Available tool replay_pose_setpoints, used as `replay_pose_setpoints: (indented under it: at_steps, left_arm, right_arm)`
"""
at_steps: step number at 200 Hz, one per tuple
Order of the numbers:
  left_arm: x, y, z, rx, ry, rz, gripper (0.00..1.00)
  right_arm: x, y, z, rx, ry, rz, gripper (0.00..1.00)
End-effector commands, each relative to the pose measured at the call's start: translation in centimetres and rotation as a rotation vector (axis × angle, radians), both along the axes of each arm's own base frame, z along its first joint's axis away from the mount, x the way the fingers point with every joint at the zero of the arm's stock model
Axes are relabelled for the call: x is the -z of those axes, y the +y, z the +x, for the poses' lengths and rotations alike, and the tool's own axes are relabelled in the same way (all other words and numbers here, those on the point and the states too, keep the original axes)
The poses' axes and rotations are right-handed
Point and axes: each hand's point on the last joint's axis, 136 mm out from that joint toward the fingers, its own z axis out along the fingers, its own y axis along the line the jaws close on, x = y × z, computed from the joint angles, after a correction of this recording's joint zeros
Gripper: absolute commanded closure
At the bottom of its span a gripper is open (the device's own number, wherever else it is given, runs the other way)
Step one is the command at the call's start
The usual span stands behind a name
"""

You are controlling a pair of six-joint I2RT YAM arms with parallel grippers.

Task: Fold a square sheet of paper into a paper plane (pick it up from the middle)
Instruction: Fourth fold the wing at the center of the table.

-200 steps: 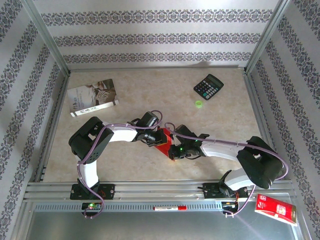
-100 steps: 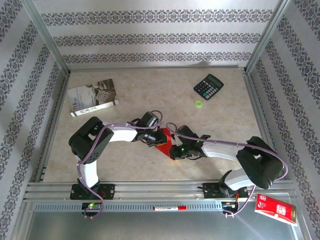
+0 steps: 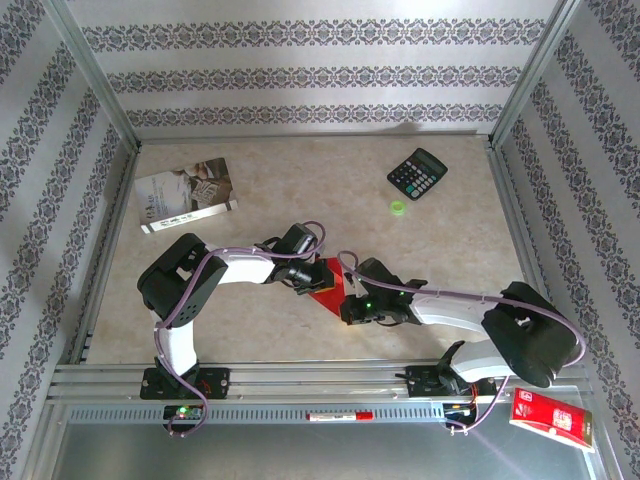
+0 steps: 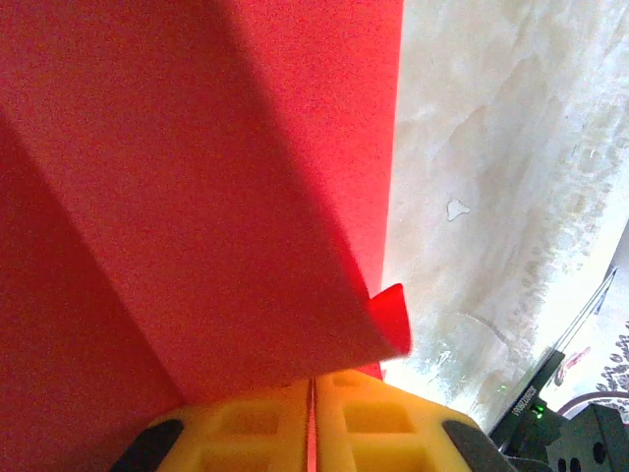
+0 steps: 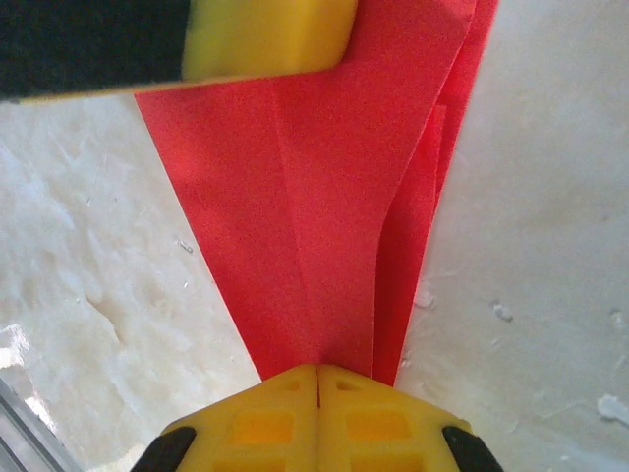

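Observation:
The bright red square sheet of paper (image 3: 328,289) lies at mid-table, folded into a pointed dart shape with creases (image 5: 324,197). My left gripper (image 3: 306,279) is at its left edge. In the left wrist view the yellow jaws (image 4: 313,398) are shut with a thin red strip of paper between them, and a raised flap (image 4: 197,197) lifts off the table. My right gripper (image 3: 347,306) sits at the narrow near tip. Its jaws (image 5: 317,372) are shut tight and rest on the point. The left gripper's yellow finger (image 5: 256,34) shows at the top of the right wrist view.
A black calculator (image 3: 417,173) and a small green cap (image 3: 398,208) sit at the back right. A grey-white booklet (image 3: 187,195) lies at the back left. A glossy red packet (image 3: 552,418) lies off the table at the near right. Metal frame rails border the table.
The right arm has shifted slightly right and towards the near edge, its gripper sliding along the paper's tip. The left arm and the paper it holds have not moved.

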Motion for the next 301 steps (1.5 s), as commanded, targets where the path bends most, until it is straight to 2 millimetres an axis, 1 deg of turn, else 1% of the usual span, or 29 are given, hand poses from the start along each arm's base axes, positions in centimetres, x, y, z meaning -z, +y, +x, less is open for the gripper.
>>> replay_pose_setpoints:
  at_steps: [1, 25, 42, 69, 100, 128, 156, 182, 196, 213, 244, 276, 301]
  left_arm:
    - [2.3, 1.6, -0.5, -0.016, 0.018, 0.1, 0.9]
    - [2.4, 1.7, -0.4, -0.017, 0.016, 0.104, 0.9]
    - [2.5, 1.7, -0.5, -0.017, 0.019, 0.104, 0.9]
    - [2.8, 1.8, -0.6, -0.017, 0.024, 0.108, 0.9]
    - [2.6, 1.9, -0.3, -0.024, 0.014, 0.106, 0.95]
    - [2.4, 2.6, 0.7, -0.047, -0.023, 0.123, 1.0]
    - [1.8, 3.2, 2.2, -0.08, -0.072, 0.109, 1.0]
    - [0.8, 3.1, 3.5, -0.11, -0.122, 0.067, 1.0]
    - [0.2, 2.8, 4.0, -0.11, -0.149, 0.041, 1.0]
    - [-0.1, 2.4, 4.0, -0.093, -0.162, 0.015, 1.0]
    - [0.4, 2.2, 3.6, -0.068, -0.158, 0.0, 1.0]
    - [1.0, 2.5, 3.2, -0.067, -0.142, 0.011, 1.0]
    - [1.3, 2.5, 3.0, -0.065, -0.137, 0.014, 1.0]
  right_arm:
    - [2.7, -2.8, -3.9, 0.0, 0.139, -0.119, 0.99]
    - [2.5, -2.8, -3.9, 0.002, 0.135, -0.117, 0.99]
    - [1.9, -2.6, -3.6, 0.005, 0.12, -0.104, 0.98]
    - [0.4, -1.8, -2.3, 0.018, 0.092, -0.064, 0.97]
    - [-1.1, -1.5, -0.5, 0.057, 0.062, -0.006, 0.96]
    - [-2.6, -1.2, 1.1, 0.079, 0.024, 0.033, 0.95]
    - [-4.0, -0.9, 2.6, 0.087, -0.006, 0.062, 0.95]
    - [-4.5, 0.0, 3.4, 0.065, -0.008, 0.077, 0.95]
    - [-4.6, 0.5, 3.5, 0.054, 0.001, 0.087, 0.95]
    - [-4.5, 1.1, 3.6, 0.036, 0.007, 0.096, 0.95]
    - [-3.7, 2.0, 3.4, 0.005, 0.033, 0.093, 0.95]
    - [-2.4, 1.9, 3.5, -0.009, 0.05, 0.06, 0.96]
    - [-1.2, 1.4, 3.4, -0.012, 0.067, 0.029, 0.97]
